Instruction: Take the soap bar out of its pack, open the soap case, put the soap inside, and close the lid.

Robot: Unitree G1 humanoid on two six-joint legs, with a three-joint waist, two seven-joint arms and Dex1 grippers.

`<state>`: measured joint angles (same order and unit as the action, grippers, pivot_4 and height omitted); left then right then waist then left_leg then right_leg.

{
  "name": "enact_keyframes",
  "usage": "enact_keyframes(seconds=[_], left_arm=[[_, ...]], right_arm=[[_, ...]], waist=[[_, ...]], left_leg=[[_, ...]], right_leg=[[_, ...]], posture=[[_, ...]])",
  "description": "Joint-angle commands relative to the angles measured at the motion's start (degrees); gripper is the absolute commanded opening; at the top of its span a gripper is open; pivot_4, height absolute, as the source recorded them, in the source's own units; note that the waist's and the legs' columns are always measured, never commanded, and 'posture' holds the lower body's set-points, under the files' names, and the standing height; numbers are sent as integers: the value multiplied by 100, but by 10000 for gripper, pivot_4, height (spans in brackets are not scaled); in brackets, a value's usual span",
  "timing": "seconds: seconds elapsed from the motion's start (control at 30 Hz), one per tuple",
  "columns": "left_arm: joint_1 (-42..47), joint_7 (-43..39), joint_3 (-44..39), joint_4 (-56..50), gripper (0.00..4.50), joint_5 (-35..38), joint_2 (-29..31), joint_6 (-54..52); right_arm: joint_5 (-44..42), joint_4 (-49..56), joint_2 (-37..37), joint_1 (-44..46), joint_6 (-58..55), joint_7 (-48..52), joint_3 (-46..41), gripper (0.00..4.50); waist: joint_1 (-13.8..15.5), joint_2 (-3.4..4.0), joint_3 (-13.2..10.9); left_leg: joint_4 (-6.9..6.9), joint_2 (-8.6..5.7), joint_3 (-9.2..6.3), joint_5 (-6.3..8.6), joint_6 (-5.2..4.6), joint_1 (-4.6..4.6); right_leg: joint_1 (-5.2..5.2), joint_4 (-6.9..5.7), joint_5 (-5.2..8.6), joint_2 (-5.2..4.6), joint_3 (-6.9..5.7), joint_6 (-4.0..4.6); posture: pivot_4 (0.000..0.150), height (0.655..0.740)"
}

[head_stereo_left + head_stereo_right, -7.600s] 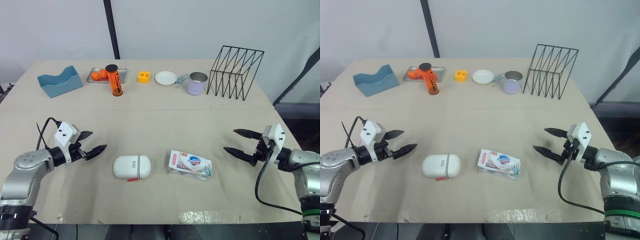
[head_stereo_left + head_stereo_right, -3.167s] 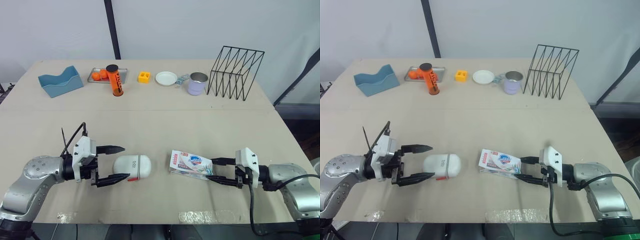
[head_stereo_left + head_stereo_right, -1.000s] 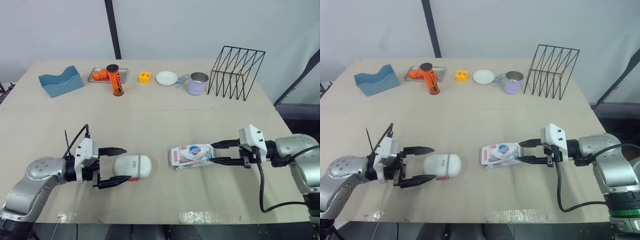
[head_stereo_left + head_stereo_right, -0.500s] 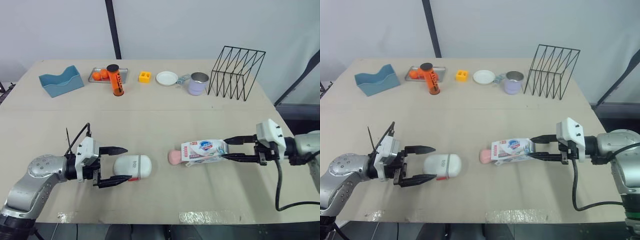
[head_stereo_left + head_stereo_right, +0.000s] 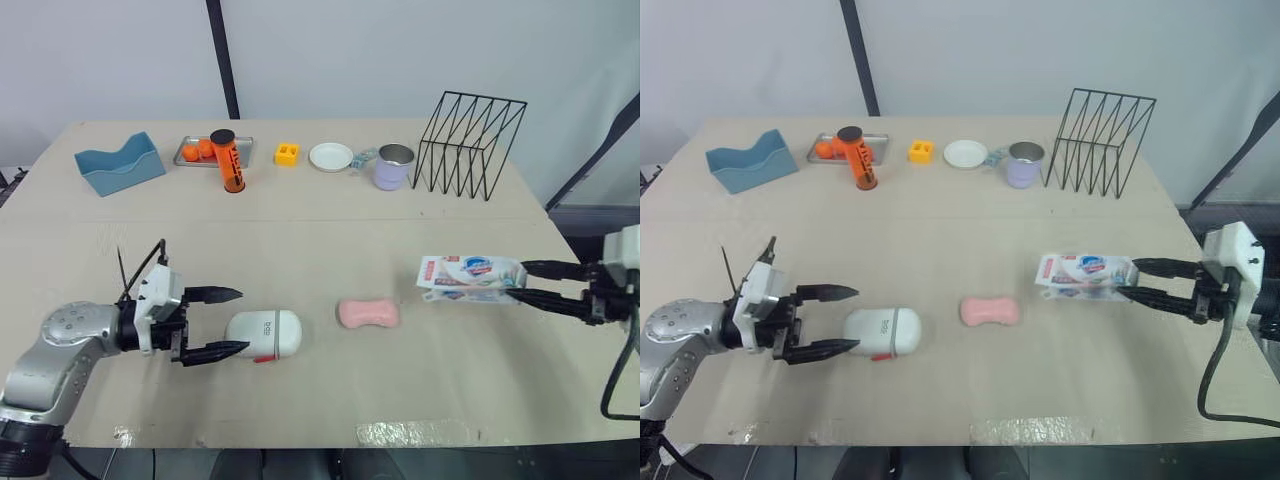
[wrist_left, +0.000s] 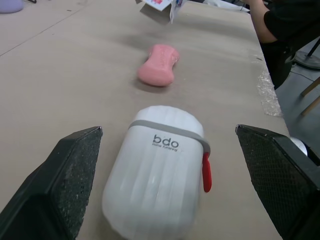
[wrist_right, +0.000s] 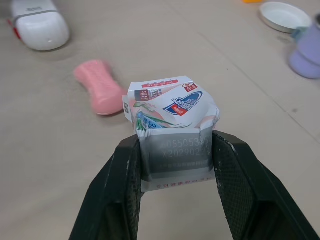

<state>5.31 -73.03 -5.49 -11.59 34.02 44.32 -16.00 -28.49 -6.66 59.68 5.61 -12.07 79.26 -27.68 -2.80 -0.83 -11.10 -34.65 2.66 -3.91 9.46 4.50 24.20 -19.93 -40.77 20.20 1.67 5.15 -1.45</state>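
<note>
Now my right gripper point(image 5: 520, 279) is clamped on one end of the soap pack point(image 5: 470, 277), holding it level above the table point(image 5: 320, 230) near its right edge; the pink soap bar point(image 5: 368, 313) lies bare on the tabletop, between the pack and the white soap case point(image 5: 264, 334), apart from both; the case lies on its side with its lid closed and a small red tab low on its flank. My left gripper point(image 5: 243, 320) is spread wide, one finger on each side of the case's near end, touching neither side. The surface is pale beige with a faint seam running across it and a patch of clear tape point(image 5: 415, 433) at the front edge; along the far side stand a blue holder point(image 5: 120, 163), a metal tray point(image 5: 196, 152), an orange canister point(image 5: 229, 160), a yellow block point(image 5: 288, 153), a white dish point(image 5: 331, 156), a lilac mug point(image 5: 394, 166) and a black wire rack point(image 5: 470, 145); behind them is a plain light wall and a black pole point(image 5: 222, 60); a person's dark sleeve point(image 6: 280, 25) shows beyond the table's end.
</note>
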Motion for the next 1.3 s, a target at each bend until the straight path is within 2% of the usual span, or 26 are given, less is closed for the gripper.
enact_keyframes(seconds=[0.03,0.17,0.27,0.53,0.67,0.97,1.3], left_arm=[[89,-148,-214,63,45000,27,129,141],[124,-69,-259,60,45000,-7,90,124],[71,26,-292,-57,45000,22,59,69],[-167,260,-331,-367,45000,110,14,-34],[-193,338,-324,-452,45000,143,-9,-97],[-259,336,-281,-579,45000,199,-53,-173],[-263,334,-252,-576,45000,161,-72,-179]], right_arm=[[-54,-411,-90,265,242,-398,-372,21026],[24,-949,-428,560,406,-1223,-547,21026],[43,-950,-814,488,461,-1814,-647,21026],[49,-73,-1960,-79,334,-3347,-661,21026],[70,594,-2634,-400,-145,-4269,-397,21026],[352,920,-2734,-681,-878,-4918,37,21026],[522,1038,-2563,-905,-1040,-4803,334,21026]], waist=[[1,0,0],[3,-1,0],[4,-1,0],[0,7,1],[4,9,3],[4,10,3],[0,1,9]], left_leg=[[0,0,0,0,0,0],[0,0,1,0,0,1],[2,-1,1,0,0,2],[3,2,3,0,0,0],[4,2,5,0,0,0],[6,2,10,0,0,0],[7,7,20,1,-1,-6]], right_leg=[[0,1,0,0,0,0],[0,1,0,0,1,1],[0,0,-1,0,2,2],[-2,-3,-3,2,9,5],[-3,-5,-1,2,12,1],[-7,-4,0,2,17,1],[-8,-4,3,7,28,-2]], posture=[[1500,7400],[1500,7400],[1500,7400],[1500,7400],[1500,7400],[1500,7400],[1500,7400]])
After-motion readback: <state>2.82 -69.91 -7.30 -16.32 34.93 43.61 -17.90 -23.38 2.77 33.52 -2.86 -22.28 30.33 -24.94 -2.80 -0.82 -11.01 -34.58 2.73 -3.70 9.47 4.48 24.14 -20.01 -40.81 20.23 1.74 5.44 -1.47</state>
